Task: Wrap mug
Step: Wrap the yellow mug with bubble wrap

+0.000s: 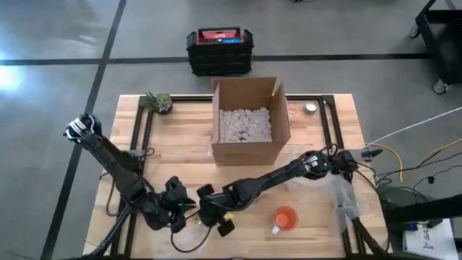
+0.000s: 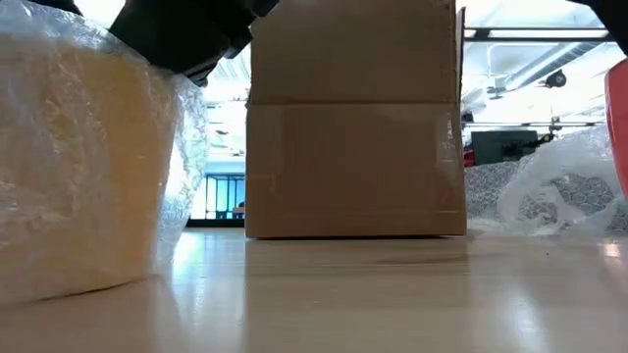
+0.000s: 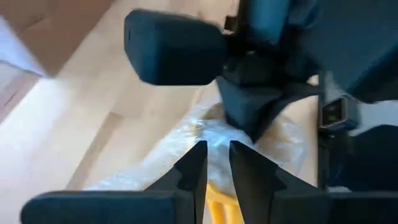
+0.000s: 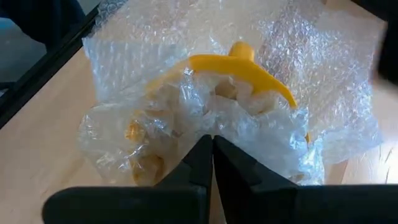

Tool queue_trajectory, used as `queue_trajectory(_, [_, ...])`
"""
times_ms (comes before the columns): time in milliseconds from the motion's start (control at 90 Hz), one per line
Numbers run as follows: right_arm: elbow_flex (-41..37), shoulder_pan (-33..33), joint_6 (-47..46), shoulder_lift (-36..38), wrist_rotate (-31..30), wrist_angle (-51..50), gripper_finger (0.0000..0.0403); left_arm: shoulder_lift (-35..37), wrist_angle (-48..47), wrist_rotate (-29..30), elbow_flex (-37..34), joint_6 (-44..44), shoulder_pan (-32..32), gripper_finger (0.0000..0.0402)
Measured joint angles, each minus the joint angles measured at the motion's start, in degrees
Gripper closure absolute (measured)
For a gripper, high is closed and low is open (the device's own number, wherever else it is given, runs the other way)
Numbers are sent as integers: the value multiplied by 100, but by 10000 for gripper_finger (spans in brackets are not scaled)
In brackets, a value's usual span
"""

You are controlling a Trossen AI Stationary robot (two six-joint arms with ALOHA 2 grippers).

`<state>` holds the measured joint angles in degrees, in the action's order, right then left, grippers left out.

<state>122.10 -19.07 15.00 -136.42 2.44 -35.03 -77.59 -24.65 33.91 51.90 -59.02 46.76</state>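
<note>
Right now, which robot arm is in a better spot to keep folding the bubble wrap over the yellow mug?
Probably the right. Its end effector is shut on the bubble wrap over the yellow mug. The left end effector is slightly open, and its view is crowded by the other arm.

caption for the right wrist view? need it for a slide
Right tool pinches bubble wrap shut over a yellow mug on the wooden table.
</note>
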Motion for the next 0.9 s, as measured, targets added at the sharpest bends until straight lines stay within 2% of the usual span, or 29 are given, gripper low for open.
queue_trajectory(233, [0,-2,81,0,3,2,401,-884,731,98,0,-45,-9,366])
queue_trajectory(444, [-7,-11,2,133,-107,-189,401,-1441,876,294,28,-240,-10,366])
queue_trajectory(678, [15,4,-258,689,-467,-231,401,-1506,900,292,24,-282,-13,366])
queue_trajectory(900, [11,-29,-477,400,-538,-511,401,-1418,914,332,18,-257,-13,368])
